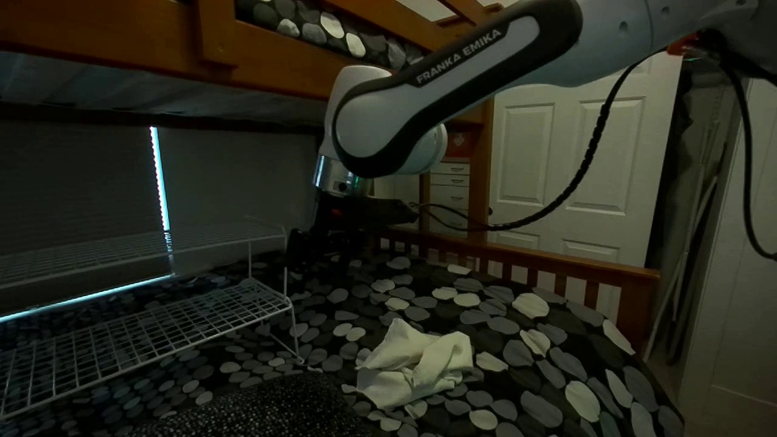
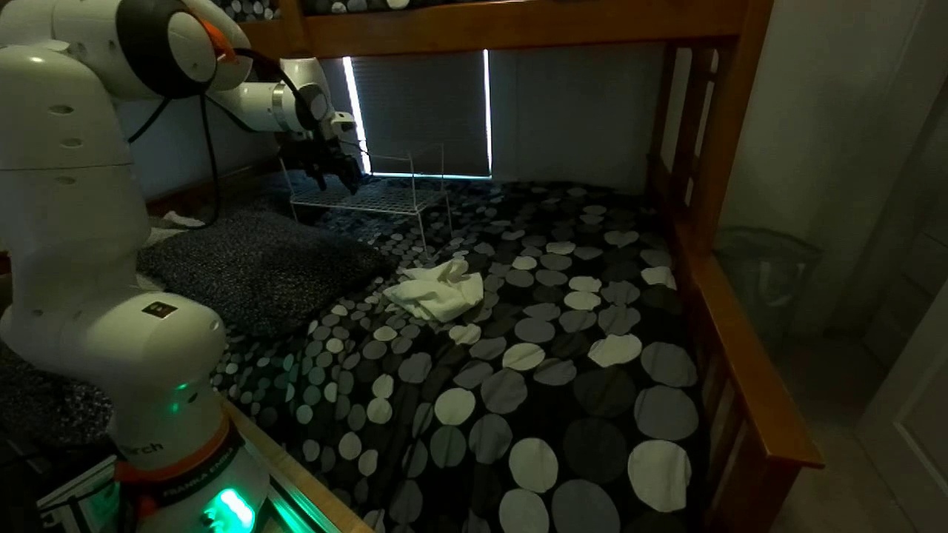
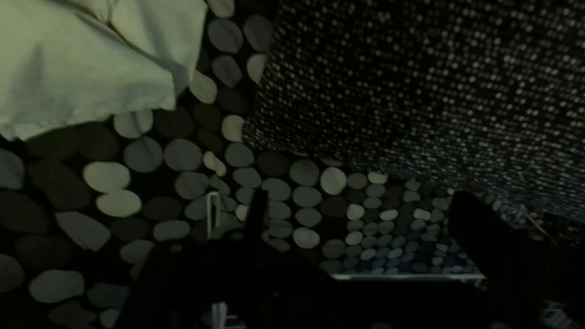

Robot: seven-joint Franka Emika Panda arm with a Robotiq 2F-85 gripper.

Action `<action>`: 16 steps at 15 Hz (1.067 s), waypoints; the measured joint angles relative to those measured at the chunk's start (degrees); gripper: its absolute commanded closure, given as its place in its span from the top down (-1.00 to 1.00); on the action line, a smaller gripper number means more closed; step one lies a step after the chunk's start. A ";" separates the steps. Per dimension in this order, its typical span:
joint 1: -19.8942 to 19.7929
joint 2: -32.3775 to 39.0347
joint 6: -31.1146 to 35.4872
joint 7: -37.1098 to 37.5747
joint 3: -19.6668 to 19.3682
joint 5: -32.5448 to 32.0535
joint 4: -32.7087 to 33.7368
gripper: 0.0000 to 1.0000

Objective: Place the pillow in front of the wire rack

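The pillow is dark with fine white specks and lies flat on the bed. It shows in both exterior views [image 1: 273, 409] [image 2: 266, 259] and at the upper right of the wrist view [image 3: 425, 91]. The white wire rack [image 1: 152, 340] stands on the bed just beyond the pillow; it also shows in an exterior view [image 2: 370, 210], and its rail crosses low in the wrist view [image 3: 406, 277]. My gripper [image 2: 339, 186] is open and empty, raised at the rack beside its upper shelf. In the wrist view its fingers [image 3: 359, 195] are wide apart, with bed cover and the rack's rail between them.
A crumpled pale cloth [image 1: 419, 364] lies on the dotted bed cover [image 2: 518, 392], close to the pillow's corner and the rack. The upper bunk's wooden beam [image 1: 121, 42] hangs over the rack. A wooden footboard [image 2: 748, 370] bounds the bed. The window blind [image 2: 422, 111] is behind the rack.
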 measured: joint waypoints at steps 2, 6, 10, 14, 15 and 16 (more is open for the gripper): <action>-1.78 -4.07 0.43 1.26 -0.94 -0.33 -5.78 1.00; -6.70 -12.35 2.19 2.73 -3.37 -1.58 -15.75 1.00; -12.50 -19.91 3.73 5.54 -5.37 -6.68 -23.02 1.00; -13.47 -20.28 3.99 5.25 -4.86 -6.97 -23.13 1.00; -13.39 -20.03 3.99 5.27 -4.62 -6.96 -23.06 1.00; -13.36 -19.95 3.99 5.27 -4.60 -6.96 -23.06 1.00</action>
